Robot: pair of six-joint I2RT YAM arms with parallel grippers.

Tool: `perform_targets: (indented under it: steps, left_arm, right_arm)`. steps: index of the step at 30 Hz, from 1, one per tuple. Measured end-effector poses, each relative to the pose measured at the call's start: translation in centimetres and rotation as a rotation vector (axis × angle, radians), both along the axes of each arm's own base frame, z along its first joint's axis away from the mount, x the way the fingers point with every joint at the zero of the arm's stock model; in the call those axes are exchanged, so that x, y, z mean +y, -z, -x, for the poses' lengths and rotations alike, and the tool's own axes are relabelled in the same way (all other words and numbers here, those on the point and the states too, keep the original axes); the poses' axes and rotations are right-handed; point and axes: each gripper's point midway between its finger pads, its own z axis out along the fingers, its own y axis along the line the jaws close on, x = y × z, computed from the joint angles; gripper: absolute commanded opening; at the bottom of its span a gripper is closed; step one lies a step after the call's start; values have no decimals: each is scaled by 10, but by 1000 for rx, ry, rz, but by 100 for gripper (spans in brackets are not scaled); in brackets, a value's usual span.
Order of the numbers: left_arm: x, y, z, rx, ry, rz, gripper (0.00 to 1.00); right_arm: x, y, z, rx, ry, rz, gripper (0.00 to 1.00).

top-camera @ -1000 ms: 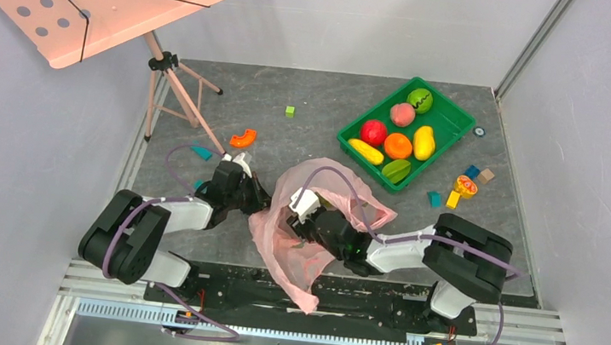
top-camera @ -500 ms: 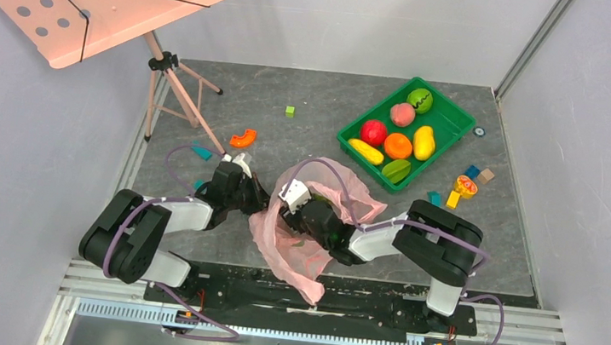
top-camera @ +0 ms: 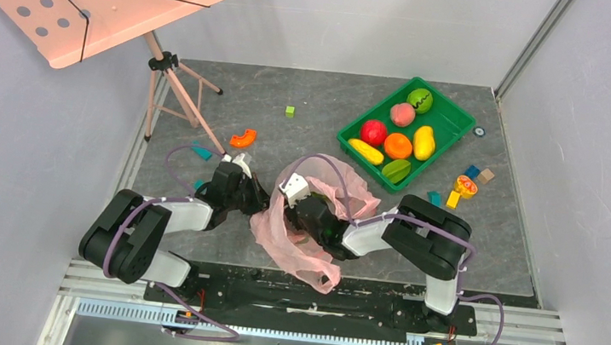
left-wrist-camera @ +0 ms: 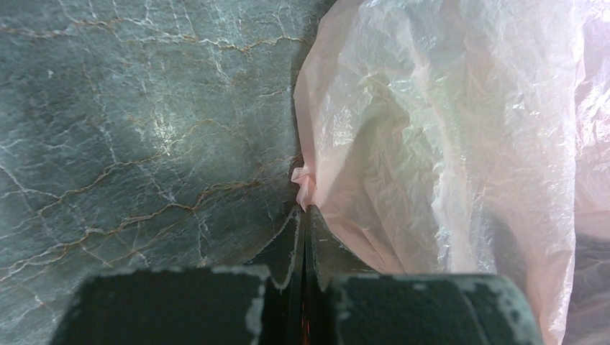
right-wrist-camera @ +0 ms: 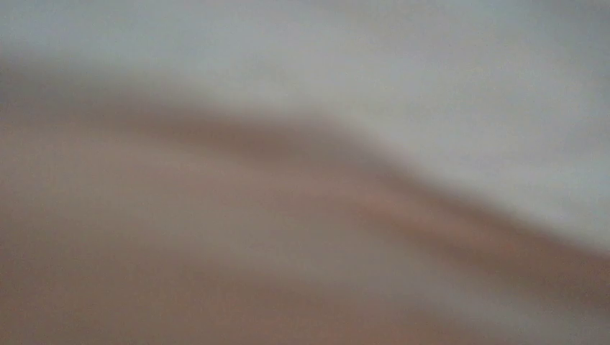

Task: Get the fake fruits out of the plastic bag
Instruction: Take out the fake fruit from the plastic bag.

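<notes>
Lower centre of the top view, the left end effector (left-wrist-camera: 305, 213) was clamped on the bag (left-wrist-camera: 446, 129) edge. The right end effector (top-camera: 307, 222), nearer, reached frame-left into its mouth; whether its jaws were apart I could not tell. Something green, likely a fruit, showed inside.

No text, label, brand name, number or sign can be read in any view. The right wrist view is too blurred to show any marking.
</notes>
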Motion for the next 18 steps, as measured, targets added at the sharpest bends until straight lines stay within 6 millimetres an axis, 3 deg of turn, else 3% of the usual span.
perform_targets:
  steps: [2, 6, 14, 18]
  left_arm:
    - [0, 0, 0, 0, 0, 0, 2]
    - [0, 0, 0, 0, 0, 0, 2]
    - [0, 1, 1, 3, 0, -1, 2]
    - [1, 0, 1, 3, -1, -2, 2]
  right_arm:
    - [0, 0, 0, 6, 6, -7, 11]
    - [-2, 1, -1, 12, 18, -14, 0]
    - [-30, -7, 13, 27, 24, 7, 0]
    - [-40, -31, 24, 18, 8, -38, 0]
